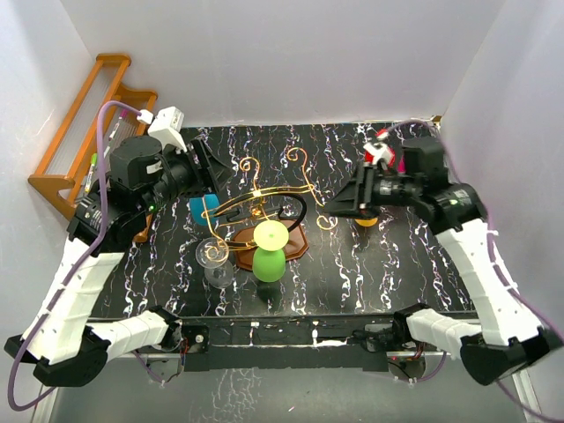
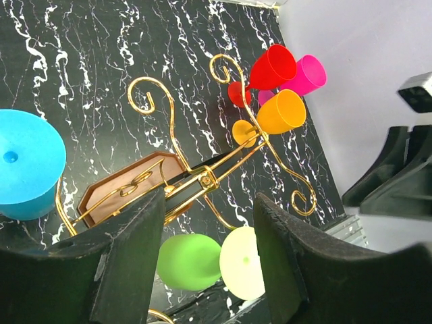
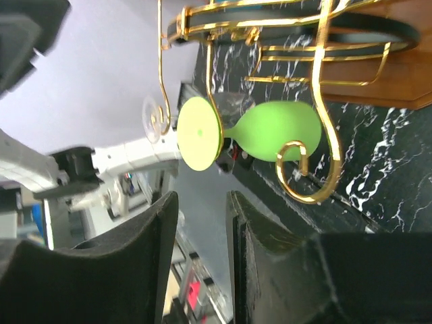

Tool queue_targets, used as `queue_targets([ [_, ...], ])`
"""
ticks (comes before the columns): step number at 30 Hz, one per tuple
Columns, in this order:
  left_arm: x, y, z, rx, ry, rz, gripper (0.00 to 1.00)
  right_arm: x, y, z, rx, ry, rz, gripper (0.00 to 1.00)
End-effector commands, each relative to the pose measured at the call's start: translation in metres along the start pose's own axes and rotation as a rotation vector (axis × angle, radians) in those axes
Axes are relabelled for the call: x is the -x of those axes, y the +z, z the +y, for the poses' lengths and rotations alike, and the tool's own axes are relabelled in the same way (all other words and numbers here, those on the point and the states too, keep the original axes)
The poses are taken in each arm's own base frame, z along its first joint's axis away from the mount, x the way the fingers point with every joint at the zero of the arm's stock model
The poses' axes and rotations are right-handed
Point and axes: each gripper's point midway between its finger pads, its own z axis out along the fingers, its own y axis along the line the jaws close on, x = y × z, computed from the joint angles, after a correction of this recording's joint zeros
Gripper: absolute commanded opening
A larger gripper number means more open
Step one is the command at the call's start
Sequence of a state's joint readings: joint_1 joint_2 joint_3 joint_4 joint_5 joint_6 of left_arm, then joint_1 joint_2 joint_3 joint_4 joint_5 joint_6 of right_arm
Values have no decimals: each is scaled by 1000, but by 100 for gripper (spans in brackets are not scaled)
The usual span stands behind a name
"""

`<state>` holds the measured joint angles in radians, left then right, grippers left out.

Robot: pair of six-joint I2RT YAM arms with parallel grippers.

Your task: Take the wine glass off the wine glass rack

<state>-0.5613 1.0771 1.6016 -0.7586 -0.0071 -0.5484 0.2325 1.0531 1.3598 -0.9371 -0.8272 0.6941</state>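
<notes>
Task not done yet, judging by the views: the green glass (image 3: 277,131) hangs on the rack (image 3: 405,77), stem through the gold wire, foot one side and bowl the other, and neither arm has hold of it. R jaws are spread a little w/ nothing betw. them. The green glass lies straight ahead of their gap, near but apart. L jaws are about half open and are also empty. From that wrist the rack's centre joint sits just past the tips, and the green glass shows low in the gap, further out. Left to do, I'd say: get one pair of jaws onto the stem or bowl, pinch, slide the stem along the wire to its open end, clear the scroll ends, then bring it away over the worktop (image 1: 397,273). Other glasses: the blue glass (image 2: 27,162) is off to one side of L jaws, by the rack's end; can't tell if it hangs there. The red glass (image 2: 273,64), pink glass (image 2: 307,74) and orange glass (image 2: 282,111) are bunched far ahead of L jaws, past the rack. In the top view the orange glass is just beside R jaws. The clear glass (image 1: 214,260) is close by the green glass; can't tell if it stands or hangs. Contents: nothing seen in any glass. The clear one looks empty, but the coloured ones are opaque, so can't confirm.
</notes>
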Motion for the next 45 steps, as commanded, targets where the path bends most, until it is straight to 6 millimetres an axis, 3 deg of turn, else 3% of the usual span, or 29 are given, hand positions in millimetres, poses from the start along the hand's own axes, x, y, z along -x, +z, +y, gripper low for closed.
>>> queue_targets([
  [1, 11, -10, -8, -26, 17, -29, 52, -7, 32, 37, 52, -146, 27, 37],
  [4, 15, -14, -7, -13, 21, -40, 53, -17, 53, 38, 21, -149, 62, 37],
  [10, 17, -19, -7, -12, 25, -49, 53, -28, 77, 27, -49, -152, 88, 38],
  [21, 13, -23, -5, -9, 25, -44, 53, -34, 103, 18, -114, -180, 85, 37],
  [34, 9, -26, 1, 7, 26, -42, 53, -44, 110, 29, -76, -189, 102, 37],
  [45, 8, -27, 4, 17, 27, -45, 53, -46, 103, 52, 5, -190, 86, 37],
])
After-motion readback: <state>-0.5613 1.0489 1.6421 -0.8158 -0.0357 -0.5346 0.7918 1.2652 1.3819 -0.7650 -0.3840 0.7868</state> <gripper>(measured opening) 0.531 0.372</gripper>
